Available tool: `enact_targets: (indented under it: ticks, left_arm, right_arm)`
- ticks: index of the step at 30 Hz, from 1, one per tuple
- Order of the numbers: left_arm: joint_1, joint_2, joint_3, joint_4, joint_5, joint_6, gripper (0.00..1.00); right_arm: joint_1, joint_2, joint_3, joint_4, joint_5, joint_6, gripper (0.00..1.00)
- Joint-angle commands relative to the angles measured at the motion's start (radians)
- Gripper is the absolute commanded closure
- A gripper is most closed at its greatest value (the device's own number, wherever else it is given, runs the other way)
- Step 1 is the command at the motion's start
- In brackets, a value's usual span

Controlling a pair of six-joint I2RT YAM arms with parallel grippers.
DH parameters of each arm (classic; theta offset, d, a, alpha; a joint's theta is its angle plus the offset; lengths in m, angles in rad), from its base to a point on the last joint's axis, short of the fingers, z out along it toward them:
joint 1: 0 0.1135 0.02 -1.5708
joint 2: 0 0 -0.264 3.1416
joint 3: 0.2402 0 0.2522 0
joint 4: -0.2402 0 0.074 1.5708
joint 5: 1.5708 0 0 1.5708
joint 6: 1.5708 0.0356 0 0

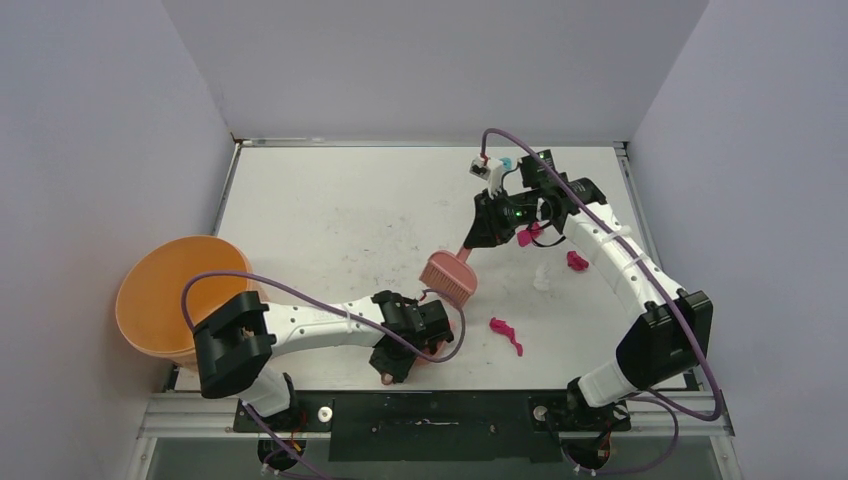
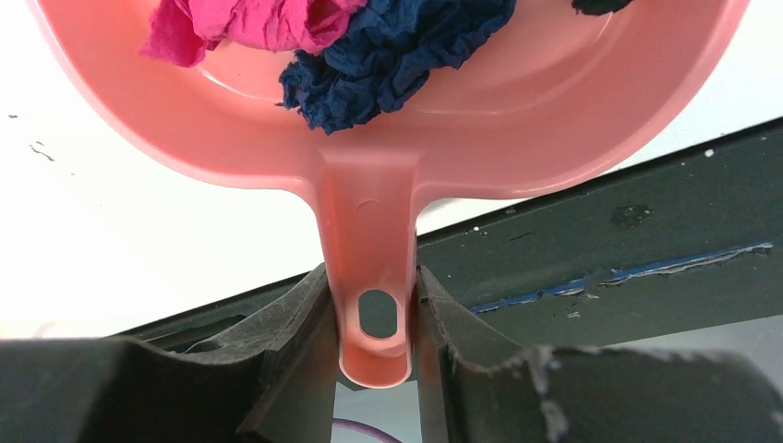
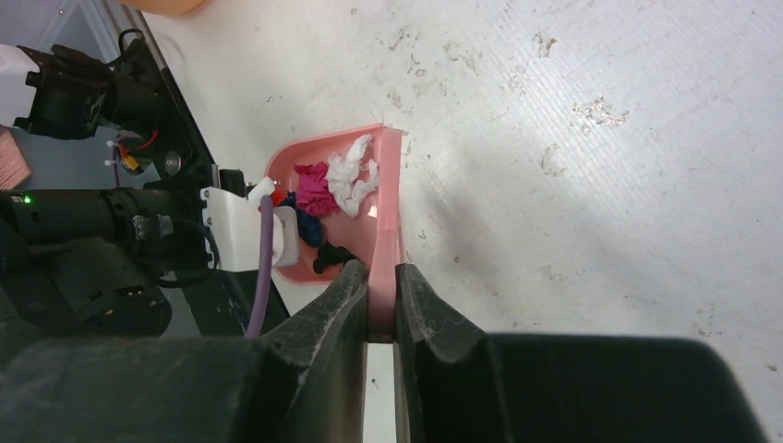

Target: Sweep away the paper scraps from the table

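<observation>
As left jaws clamp dustpan (image 2: pixel 369 198), right jaws: brush (image 1: pixel 448 277)

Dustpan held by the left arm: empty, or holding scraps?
Holding paper scraps. The left wrist view shows magenta and dark blue ones lying in the dustpan; the right wrist view adds a white one.

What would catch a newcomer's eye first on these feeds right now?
The pink dustpan, clamped by its handle in the left end effector, already holds magenta and dark blue paper scraps. Mid-table, the right end effector grips the pink brush, with loose scraps lying on the table to its right. A big orange bucket sits at the table's left edge.
</observation>
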Motion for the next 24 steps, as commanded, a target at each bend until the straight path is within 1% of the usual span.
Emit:
enact_targets:
  ticks: [1,5,8,14,20,24]
  left_arm:
    - [-0.004,-0.080,-0.019,0.045,-0.039,-0.020,1.00]
    - [-0.004,-0.118,-0.034,0.046,-0.059,-0.032,1.00]
    - [-0.005,-0.138,-0.037,0.033,-0.082,-0.041,1.00]
    - [-0.005,-0.190,-0.023,-0.019,-0.120,-0.074,1.00]
    - [-0.005,-0.252,0.017,-0.117,-0.157,-0.107,1.00]
    - [-0.004,-0.309,0.054,-0.198,-0.193,-0.139,1.00]
  right_arm:
    - [-0.024,-0.003,0.076,-0.003,-0.032,0.002,0.95]
    - [-0.088,-0.027,0.114,-0.009,0.016,-0.017,0.95]
    - [-0.135,-0.054,0.105,0.003,0.057,-0.032,0.95]
    - [-0.173,-0.118,-0.009,0.058,0.115,-0.066,0.95]
    - [-0.184,-0.162,-0.125,0.078,0.108,-0.128,0.95]
    - [-0.186,-0.199,-0.198,0.125,0.103,-0.135,0.95]
